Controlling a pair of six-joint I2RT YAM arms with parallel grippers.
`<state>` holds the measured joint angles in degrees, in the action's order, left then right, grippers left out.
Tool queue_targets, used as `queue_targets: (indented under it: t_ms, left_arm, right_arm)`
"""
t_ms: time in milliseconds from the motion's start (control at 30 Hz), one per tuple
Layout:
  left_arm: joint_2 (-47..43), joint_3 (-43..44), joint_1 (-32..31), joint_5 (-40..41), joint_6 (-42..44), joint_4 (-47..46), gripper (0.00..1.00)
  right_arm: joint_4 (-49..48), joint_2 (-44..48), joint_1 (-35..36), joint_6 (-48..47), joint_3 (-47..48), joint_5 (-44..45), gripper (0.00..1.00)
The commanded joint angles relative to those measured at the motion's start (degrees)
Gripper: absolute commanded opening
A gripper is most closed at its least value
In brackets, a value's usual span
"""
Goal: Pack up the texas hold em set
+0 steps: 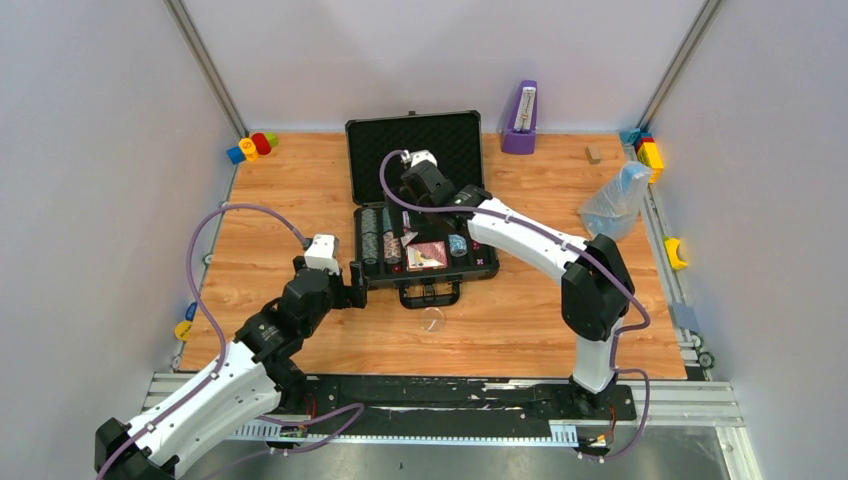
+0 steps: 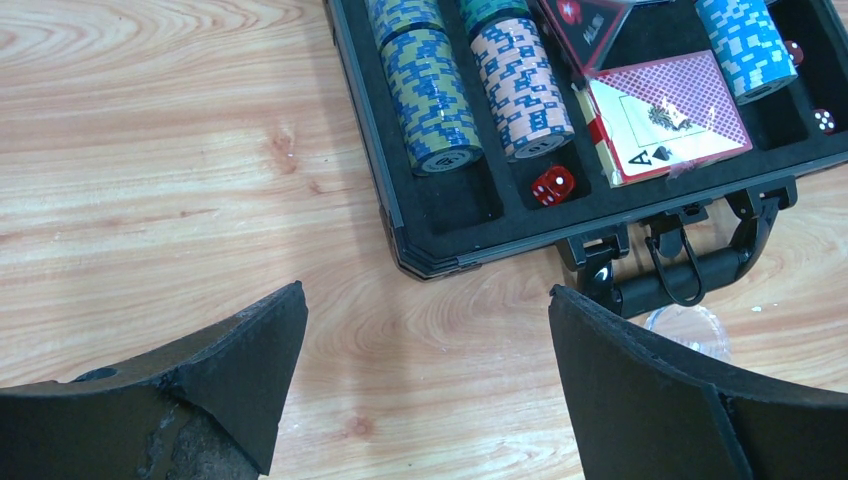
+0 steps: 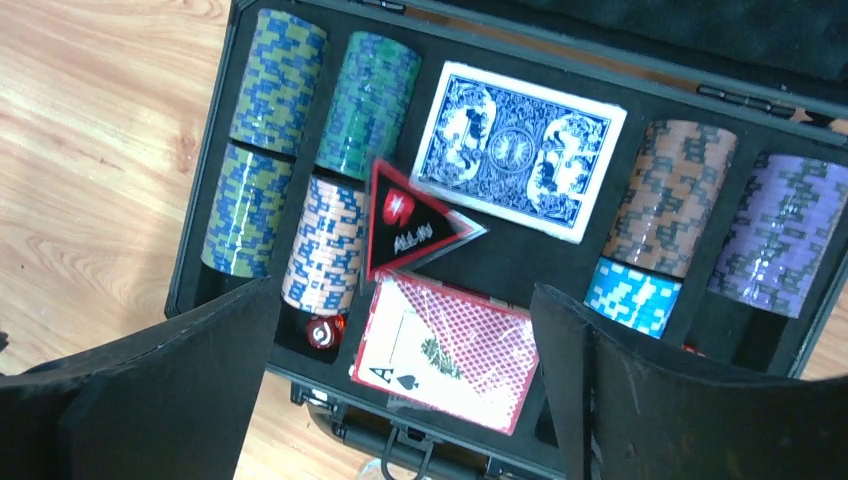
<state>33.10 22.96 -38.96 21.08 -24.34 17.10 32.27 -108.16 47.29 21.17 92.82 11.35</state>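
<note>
Seemingly the filling is nearly done: in the middle of the desk point(image 1: 300, 190) the black case point(image 1: 440, 135) lies open, lid upright at the back and handle point(image 2: 680, 280) toward the arms. The right fingers point(image 3: 170, 390) hang spread and empty over the tray. The left fingers point(image 2: 230, 380), equally wide with nothing between them, hover over bare wood just off the case's near-left corner. Striped chip rolls point(image 3: 275, 75) fill the foam slots. Between them sit a blue-backed deck point(image 3: 515, 150) and a red-backed deck point(image 3: 450, 350) showing an ace of spades, its "A" legible. The triangular button point(image 3: 410, 230) lies askew across them and reads "ALL IN"; no maker's name shows. A red die point(image 2: 552, 185) rests in a slot. Next, I judge, the button wants seating flat and the lid swinging down, so the right arm must clear the tray first. A small clear disc point(image 2: 690, 325) lies outside, by the handle.
</note>
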Motion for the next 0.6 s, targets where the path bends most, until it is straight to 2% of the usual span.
queue_targets:
  t_ms: [0,333,433,567]
  left_arm:
    - [-0.41,-0.10,0.17,0.63,-0.31,-0.84,0.98]
    - [-0.06,-0.11,0.20,0.53,-0.20,-1.19,0.98]
    - [-0.18,-0.11,0.20,0.54,-0.11,-1.27,0.98]
    - [-0.29,-0.17,0.20,0.45,-0.02,-1.28,0.98]
  right_arm:
    - [-1.07,7.57,0.13,-0.83,-3.27,0.40,1.00]
    - [-2.52,29.32,0.26,-1.06,-29.02,-7.37,1.00]
    - [-3.01,34.12,0.87,-1.18,-36.20,-12.41,1.00]
    - [-4.24,38.72,1.63,-0.21,-42.58,-14.34,1.00]
